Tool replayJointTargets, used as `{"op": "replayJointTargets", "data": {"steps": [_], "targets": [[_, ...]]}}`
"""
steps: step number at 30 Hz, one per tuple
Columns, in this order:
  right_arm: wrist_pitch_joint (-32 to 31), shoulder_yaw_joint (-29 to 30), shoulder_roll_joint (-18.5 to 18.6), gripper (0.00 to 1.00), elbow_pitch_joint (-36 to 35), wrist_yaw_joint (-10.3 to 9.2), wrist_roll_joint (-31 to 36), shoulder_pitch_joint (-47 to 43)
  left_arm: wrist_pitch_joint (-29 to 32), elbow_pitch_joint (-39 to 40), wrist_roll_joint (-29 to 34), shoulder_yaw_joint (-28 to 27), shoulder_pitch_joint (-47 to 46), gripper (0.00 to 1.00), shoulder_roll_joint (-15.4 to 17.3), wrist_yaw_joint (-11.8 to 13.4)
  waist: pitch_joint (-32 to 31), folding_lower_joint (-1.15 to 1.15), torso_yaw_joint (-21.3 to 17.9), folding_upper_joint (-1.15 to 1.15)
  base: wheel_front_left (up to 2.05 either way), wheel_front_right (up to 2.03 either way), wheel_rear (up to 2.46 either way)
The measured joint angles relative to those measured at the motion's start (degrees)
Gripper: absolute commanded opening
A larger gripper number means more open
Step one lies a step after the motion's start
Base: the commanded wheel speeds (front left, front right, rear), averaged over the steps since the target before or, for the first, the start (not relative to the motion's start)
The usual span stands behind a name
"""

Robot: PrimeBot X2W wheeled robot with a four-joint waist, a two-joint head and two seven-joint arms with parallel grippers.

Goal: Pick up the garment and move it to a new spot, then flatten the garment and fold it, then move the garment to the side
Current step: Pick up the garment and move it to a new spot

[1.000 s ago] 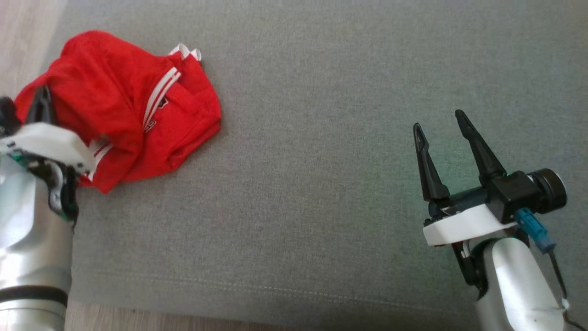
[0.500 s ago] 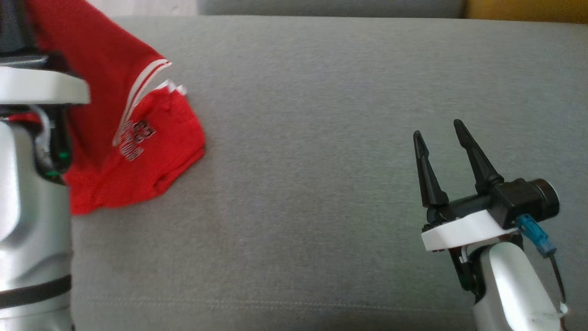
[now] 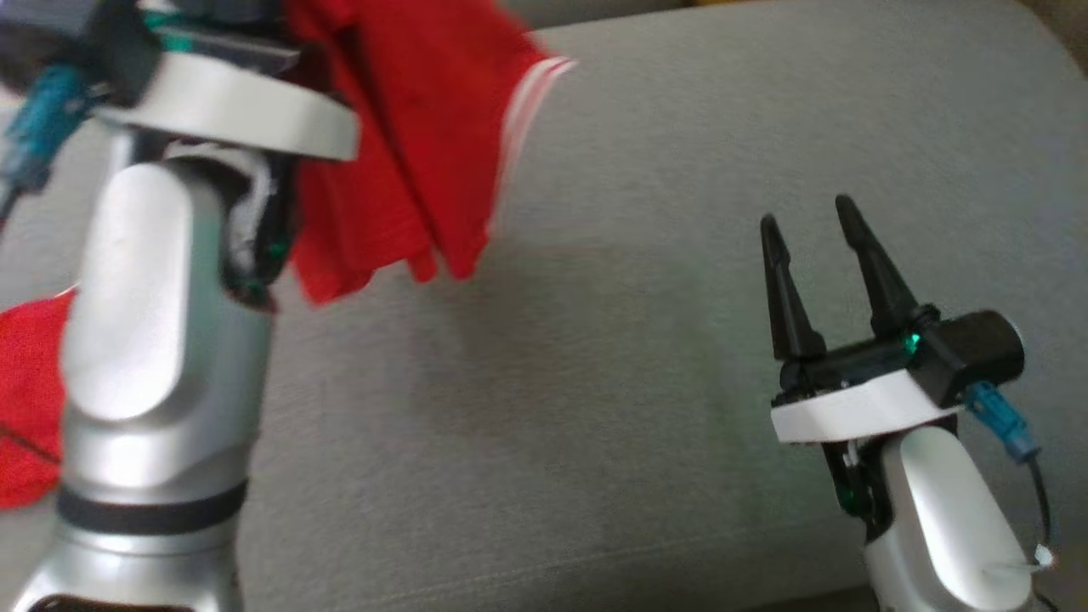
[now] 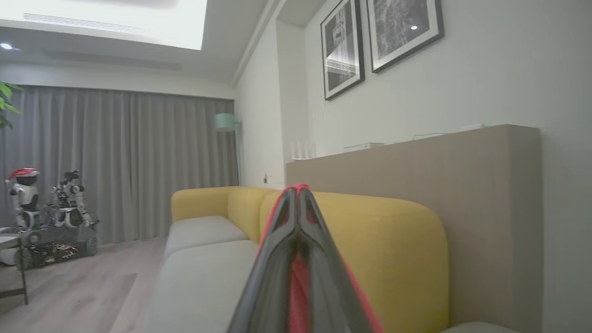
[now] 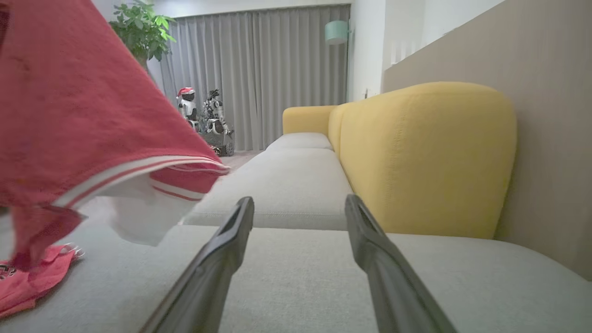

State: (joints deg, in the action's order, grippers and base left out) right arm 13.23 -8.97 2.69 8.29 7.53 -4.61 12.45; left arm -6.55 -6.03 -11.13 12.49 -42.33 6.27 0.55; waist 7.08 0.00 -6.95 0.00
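Raised garment (image 3: 408, 170) higher, left gripper (image 4: 298, 189) clenched on it; right gripper (image 3: 807, 221) spread, idle; cld lose pinch via tail drag on cushion (image 3: 595, 357)

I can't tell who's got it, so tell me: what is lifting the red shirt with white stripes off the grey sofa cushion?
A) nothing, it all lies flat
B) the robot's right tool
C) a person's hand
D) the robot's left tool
D: the left tool is shut on the cloth of the red shirt with white stripes, while the right tool is open and empty over the grey sofa cushion.
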Motion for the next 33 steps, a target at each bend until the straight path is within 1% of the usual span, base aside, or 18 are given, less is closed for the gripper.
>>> {"op": "replayJointTargets", "data": {"steps": [3,7,12,13,15,16,17,19,21,25,27,30,33], "targets": [[0.6,-0.3,0.0,1.00,-0.1,0.00,-1.0,1.1,0.3,-1.1,0.0,2.4,-1.0,0.00,-1.8,0.2,0.8,0.00,-2.9,0.00,0.00,0.00,0.00],[1.0,-0.7,0.0,1.00,-0.1,0.00,-2.0,1.4,-0.4,-5.6,-0.1,6.7,-1.2,0.00,-3.6,1.3,2.3,0.00,-6.6,0.00,0.00,0.00,0.00],[1.1,-0.9,0.0,1.00,-0.1,0.00,-3.2,2.5,-3.9,-13.4,-1.9,12.6,-1.2,0.00,-4.1,3.1,4.3,0.00,-10.8,0.00,0.00,0.00,0.00],[1.1,-0.9,0.0,1.00,-0.1,0.00,-3.2,2.5,-3.9,-13.4,-1.9,12.6,-1.2,0.00,-4.1,3.1,4.3,0.00,-10.8,0.00,0.00,0.00,0.00],[1.1,-1.1,0.0,1.00,-0.1,0.00,-3.7,2.8,-5.3,-16.3,-3.1,14.9,-1.3,0.00,-4.2,4.1,5.0,0.00,-12.3,0.00,0.00,0.00,0.00],[1.1,-1.1,0.0,1.00,-0.2,0.00,-4.0,2.9,-6.0,-20.2,-3.4,16.9,-1.5,0.48,-4.2,5.0,5.6,0.00,-13.5,0.00,0.00,0.00,0.00],[1.1,-1.1,0.0,1.00,-0.3,0.00,-4.0,2.8,-6.2,-22.4,-3.4,17.5,-1.6,1.00,-4.3,5.3,5.8,0.00,-13.9,0.00,0.00,0.00,0.00],[1.1,-1.0,0.0,1.00,-0.4,0.00,-4.0,2.8,-6.5,-26.3,-3.4,17.9,-1.8,1.00,-4.4,5.6,6.0,0.00,-14.2,0.00,0.00,0.00,0.00],[1.2,-0.4,0.0,1.00,-0.4,0.00,-4.0,2.8,-7.0,-28.7,-3.3,17.7,-1.8,1.00,-4.3,5.8,5.9,0.00,-13.8,0.00,0.00,0.00,0.00],[1.2,0.5,0.0,1.00,-0.4,0.00,-3.7,2.4,-7.8,-29.2,-3.8,15.7,-1.8,1.00,-3.7,6.1,5.1,0.00,-11.6,0.00,0.00,0.00,0.00],[1.2,1.1,0.0,1.00,-0.4,0.00,-3.0,2.1,-7.8,-27.6,-4.2,14.2,-1.4,1.00,-2.8,6.2,4.7,0.00,-10.0,0.00,0.00,0.00,0.00],[1.2,2.4,0.0,1.00,0.0,0.00,-1.7,1.8,-8.1,-22.5,-4.1,12.0,0.8,1.00,-0.7,6.1,3.9,0.00,-7.1,0.00,0.00,0.00,0.00],[1.2,3.6,0.0,1.00,0.4,0.00,-0.2,0.9,-8.2,-17.7,-3.7,10.5,6.3,1.00,1.6,5.7,2.8,0.00,-3.9,0.00,0.00,0.00,0.00]]}}
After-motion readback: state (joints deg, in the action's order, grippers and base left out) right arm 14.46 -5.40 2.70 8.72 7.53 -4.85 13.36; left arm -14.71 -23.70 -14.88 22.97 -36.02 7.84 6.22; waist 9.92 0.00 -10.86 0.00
